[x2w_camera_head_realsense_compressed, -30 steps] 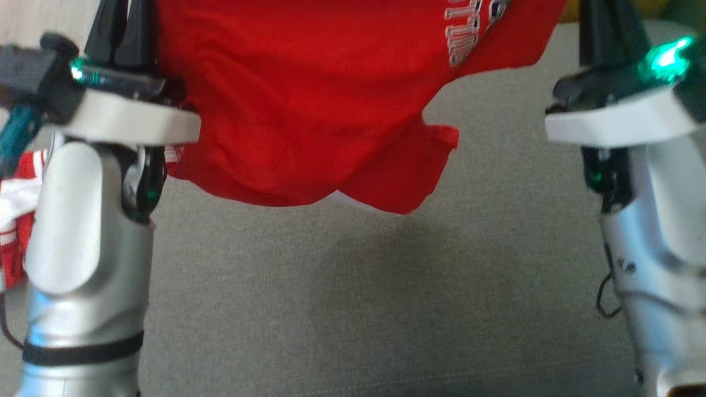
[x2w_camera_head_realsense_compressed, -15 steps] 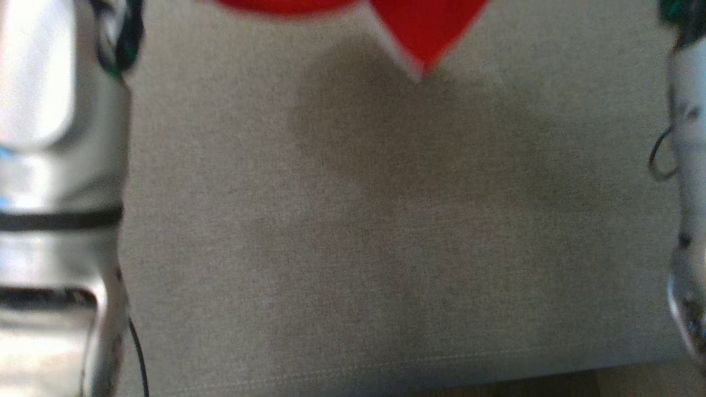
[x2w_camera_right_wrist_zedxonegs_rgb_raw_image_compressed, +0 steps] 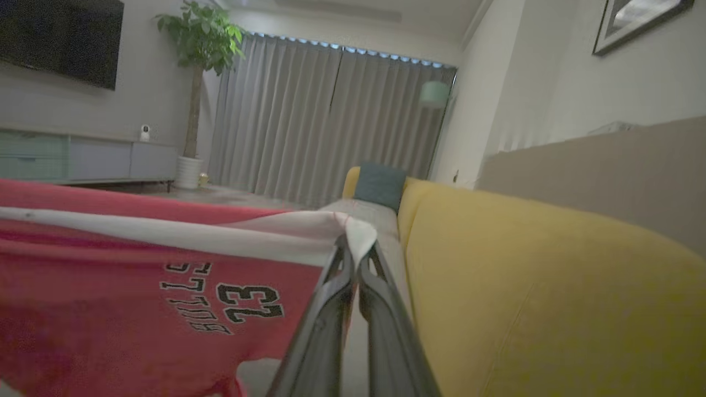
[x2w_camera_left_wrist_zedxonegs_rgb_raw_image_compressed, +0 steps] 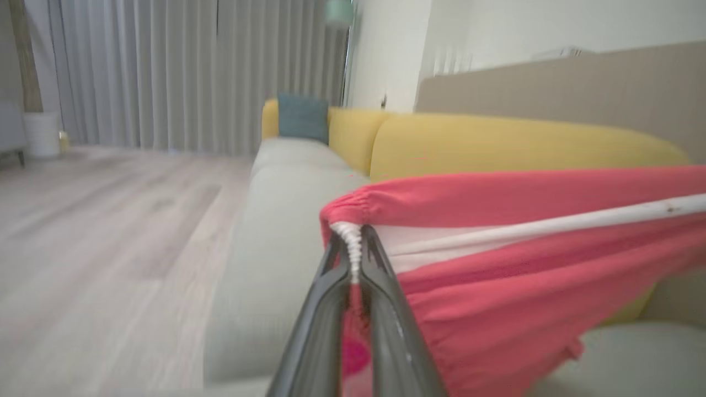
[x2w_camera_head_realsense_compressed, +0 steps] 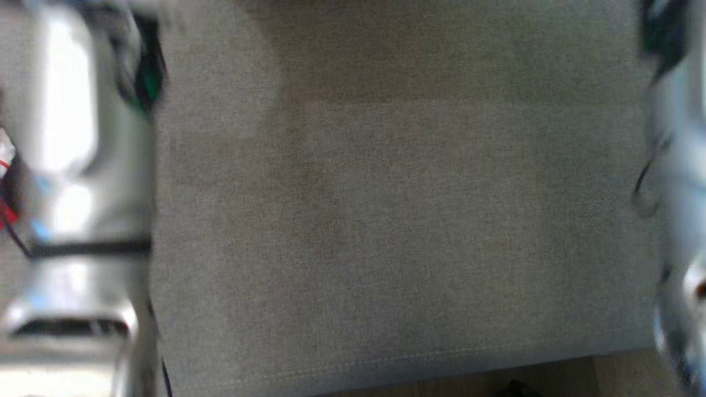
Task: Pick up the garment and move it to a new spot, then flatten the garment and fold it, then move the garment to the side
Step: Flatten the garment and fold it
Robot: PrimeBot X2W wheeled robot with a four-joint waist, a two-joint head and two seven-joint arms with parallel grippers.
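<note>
Two pinches hold the red garment (x2w_camera_left_wrist_zedxonegs_rgb_raw_image_compressed: pixel 524 309) up off the grey sofa seat (x2w_camera_head_realsense_compressed: pixel 386 220). At the left, above the blurred pale left forearm (x2w_camera_head_realsense_compressed: pixel 71 165), the left gripper (x2w_camera_left_wrist_zedxonegs_rgb_raw_image_compressed: pixel 352 251) has its dark fingers pressed together on a bunched corner of the white-trimmed edge. The cloth runs taut from there toward the right and sags beneath the trim. At the right, the right gripper (x2w_camera_right_wrist_zedxonegs_rgb_raw_image_compressed: pixel 356 251) is clamped on the opposite white corner. A printed 23 reads sideways on the red panel to its left. Yellow back cushions (x2w_camera_right_wrist_zedxonegs_rgb_raw_image_compressed: pixel 551 286) line the far side of the seat, with a teal pillow (x2w_camera_right_wrist_zedxonegs_rgb_raw_image_compressed: pixel 380 186) at the far end. The right forearm (x2w_camera_head_realsense_compressed: pixel 681 165) is blurred at the seat's right edge.
</note>
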